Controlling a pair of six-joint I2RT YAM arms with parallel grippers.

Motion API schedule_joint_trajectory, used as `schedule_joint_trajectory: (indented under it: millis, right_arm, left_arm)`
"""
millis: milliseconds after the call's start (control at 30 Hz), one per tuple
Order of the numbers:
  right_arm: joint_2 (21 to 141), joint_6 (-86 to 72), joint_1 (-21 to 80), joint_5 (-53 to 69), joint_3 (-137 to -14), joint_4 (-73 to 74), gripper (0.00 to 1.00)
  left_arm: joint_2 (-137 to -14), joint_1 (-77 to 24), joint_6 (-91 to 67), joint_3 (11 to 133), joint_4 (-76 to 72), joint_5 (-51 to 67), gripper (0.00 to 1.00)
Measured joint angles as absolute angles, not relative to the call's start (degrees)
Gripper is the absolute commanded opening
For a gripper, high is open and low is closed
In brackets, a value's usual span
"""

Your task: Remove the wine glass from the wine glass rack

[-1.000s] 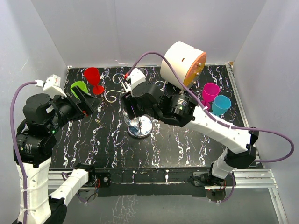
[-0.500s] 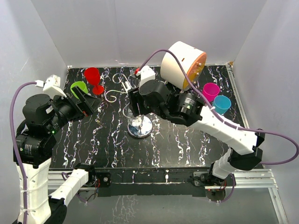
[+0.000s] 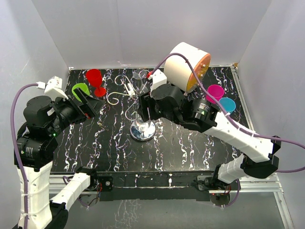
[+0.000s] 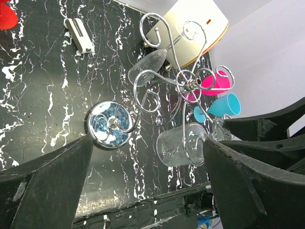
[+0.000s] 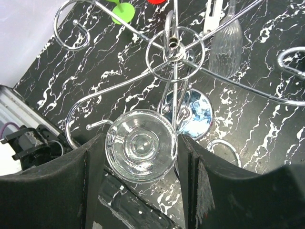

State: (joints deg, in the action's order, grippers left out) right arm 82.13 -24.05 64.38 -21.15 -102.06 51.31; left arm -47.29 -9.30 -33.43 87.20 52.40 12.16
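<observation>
The wine glass rack stands mid-table, its shiny round base [image 3: 143, 130] [image 4: 108, 125] [image 5: 193, 114] under curled silver arms that meet at a hub [image 5: 175, 49]. My right gripper [image 3: 145, 112] [image 5: 141, 142] is shut on the round foot of a clear wine glass [image 5: 141, 151] [image 4: 178, 145], level with the scroll arms. A wire arm crosses the glass; whether they still touch I cannot tell. A second clear glass [image 4: 147, 64] [image 5: 226, 43] hangs on the rack's far side. My left gripper [image 3: 88, 102] [image 4: 147, 142] is open, left of the rack, holding nothing.
A white drum with an orange face [image 3: 187, 64] lies at the back right. Pink [image 3: 214, 93] and blue [image 3: 226, 106] cups stand at the right; red [image 3: 95, 81] and green [image 3: 80, 89] ones at the back left. A small white block [image 3: 129, 87] lies behind the rack.
My right arm has moved a little to the right, carrying the clear glass. The left arm has not moved.
</observation>
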Motion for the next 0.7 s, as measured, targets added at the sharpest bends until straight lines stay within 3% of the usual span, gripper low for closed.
schedule_joint_trajectory:
  millis: [700]
  right_arm:
    - [74.7, -22.6, 64.3, -14.6, -99.9, 52.3, 0.00]
  left_arm:
    - [-47.3, -9.3, -39.4, 83.9, 45.1, 19.2, 0.99]
